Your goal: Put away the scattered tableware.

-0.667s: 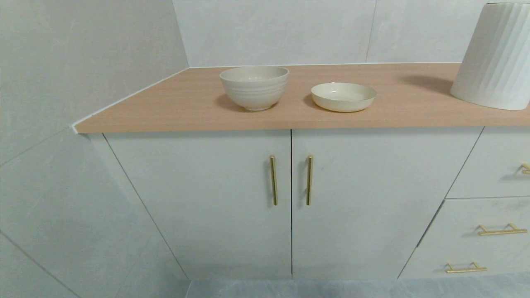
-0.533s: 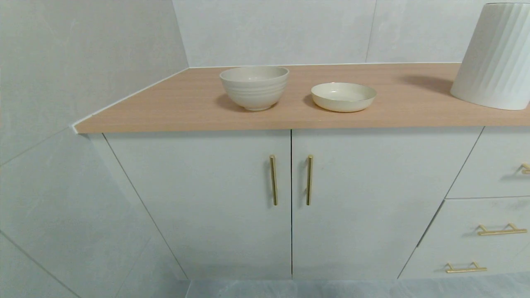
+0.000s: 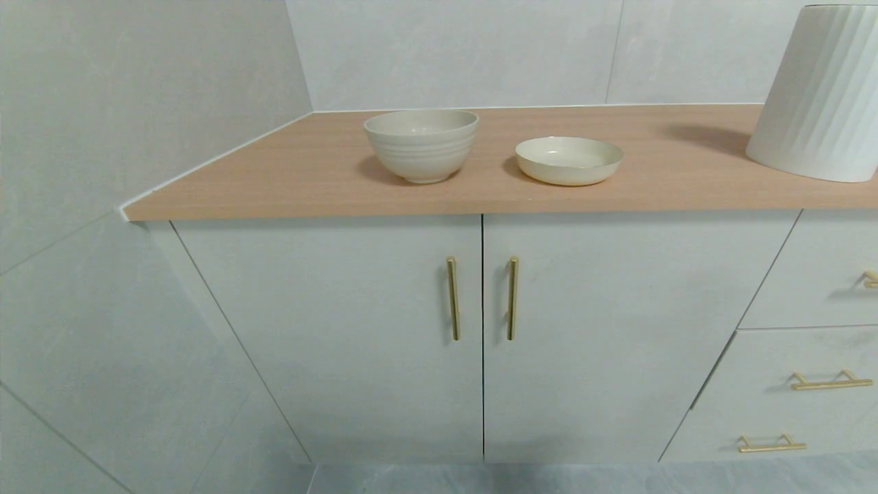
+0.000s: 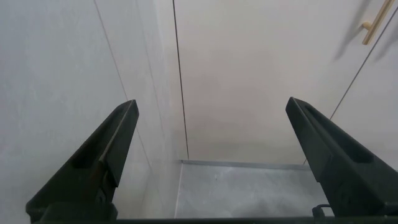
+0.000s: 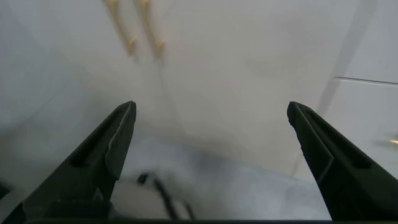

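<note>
Nothing has budged since the earlier frames, the bowl and the dish sit exactly where they were and the head view hasn't shifted either

So the bowl [image 3: 421,145] is on the wooden counter [image 3: 309,178], toward the corner where the two tiled walls meet. It stands upright with its mouth facing up, and it has ridged bands around the outside. The shallow dish [image 3: 568,160] is on the same counter, near the bowl on the robot's right side but not touching it, also right way up. Both are round, so there's no long axis to speak of. They sit pretty much above the two cabinet doors [image 3: 343,322], the bowl over the left door and the dish over the right one. Both doors are shut, with the gold handles [image 3: 453,298] side by side at the middle seam.

Further right on the counter there's a tall white ribbed container [image 3: 820,96], well apart from the dish, and below it a stack of drawers [image 3: 789,384].

The left gripper [image 4: 211,107] is down low facing the cabinet front, fingers spread wide apart. The right gripper [image 5: 210,109] is spread wide too, pointed at the cabinet front below the handles
</note>
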Available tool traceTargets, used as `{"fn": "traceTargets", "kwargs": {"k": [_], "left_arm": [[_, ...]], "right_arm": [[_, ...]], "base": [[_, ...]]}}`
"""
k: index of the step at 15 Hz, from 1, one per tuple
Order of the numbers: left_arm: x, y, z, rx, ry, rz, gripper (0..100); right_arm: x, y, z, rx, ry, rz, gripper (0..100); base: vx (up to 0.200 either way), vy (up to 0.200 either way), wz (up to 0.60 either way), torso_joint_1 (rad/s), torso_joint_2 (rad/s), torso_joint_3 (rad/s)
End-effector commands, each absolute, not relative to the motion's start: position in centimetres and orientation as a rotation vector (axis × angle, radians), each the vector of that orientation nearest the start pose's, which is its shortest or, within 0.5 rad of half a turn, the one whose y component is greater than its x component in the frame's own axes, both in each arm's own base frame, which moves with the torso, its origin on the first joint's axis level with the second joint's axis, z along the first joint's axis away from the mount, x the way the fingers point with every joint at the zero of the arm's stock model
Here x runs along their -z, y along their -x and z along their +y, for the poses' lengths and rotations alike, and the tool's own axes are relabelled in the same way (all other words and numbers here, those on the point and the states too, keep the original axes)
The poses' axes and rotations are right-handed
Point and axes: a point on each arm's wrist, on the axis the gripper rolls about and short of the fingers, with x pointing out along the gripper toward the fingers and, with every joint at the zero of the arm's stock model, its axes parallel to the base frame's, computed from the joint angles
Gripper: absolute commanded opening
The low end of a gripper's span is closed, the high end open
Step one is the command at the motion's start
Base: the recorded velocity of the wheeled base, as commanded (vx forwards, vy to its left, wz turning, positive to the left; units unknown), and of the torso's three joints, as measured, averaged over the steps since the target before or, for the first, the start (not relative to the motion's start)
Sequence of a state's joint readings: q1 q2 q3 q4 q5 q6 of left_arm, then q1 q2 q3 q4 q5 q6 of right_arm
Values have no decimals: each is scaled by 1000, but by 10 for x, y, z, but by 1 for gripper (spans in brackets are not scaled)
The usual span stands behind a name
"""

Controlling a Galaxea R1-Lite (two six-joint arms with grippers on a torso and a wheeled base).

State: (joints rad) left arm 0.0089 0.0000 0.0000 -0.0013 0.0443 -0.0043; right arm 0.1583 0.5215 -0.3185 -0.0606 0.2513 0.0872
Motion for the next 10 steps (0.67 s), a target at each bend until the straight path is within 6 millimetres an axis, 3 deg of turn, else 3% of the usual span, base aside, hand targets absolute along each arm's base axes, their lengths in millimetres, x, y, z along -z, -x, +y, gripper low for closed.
{"fn": "traceTargets", "kwargs": {"k": [1, 2, 3, 4, 6, 10], "left_arm": [[-76, 23, 1, -54, 5, -2, 100], [-76, 23, 1, -54, 5, -2, 100], [-76, 23, 1, -54, 5, -2, 100], [-76, 23, 1, -54, 6, -2, 100], [-76, 23, 1, -54, 6, -2, 100], [-76, 23, 1, -54, 5, -2, 100]], "right_arm": [[-189, -147, 61, -652, -49, 408, 100], [-188, -171, 75, -676, -46, 432, 100], [-188, -176, 79, -684, -43, 437, 100], [-191, -205, 111, -757, -57, 469, 100], [-197, -232, 139, -828, -119, 492, 100], [-195, -280, 174, -856, -178, 507, 100]], "base": [[0, 0, 0, 0, 0, 0], [0, 0, 0, 0, 0, 0], [0, 0, 0, 0, 0, 0], [0, 0, 0, 0, 0, 0], [0, 0, 0, 0, 0, 0], [0, 0, 0, 0, 0, 0]]}}
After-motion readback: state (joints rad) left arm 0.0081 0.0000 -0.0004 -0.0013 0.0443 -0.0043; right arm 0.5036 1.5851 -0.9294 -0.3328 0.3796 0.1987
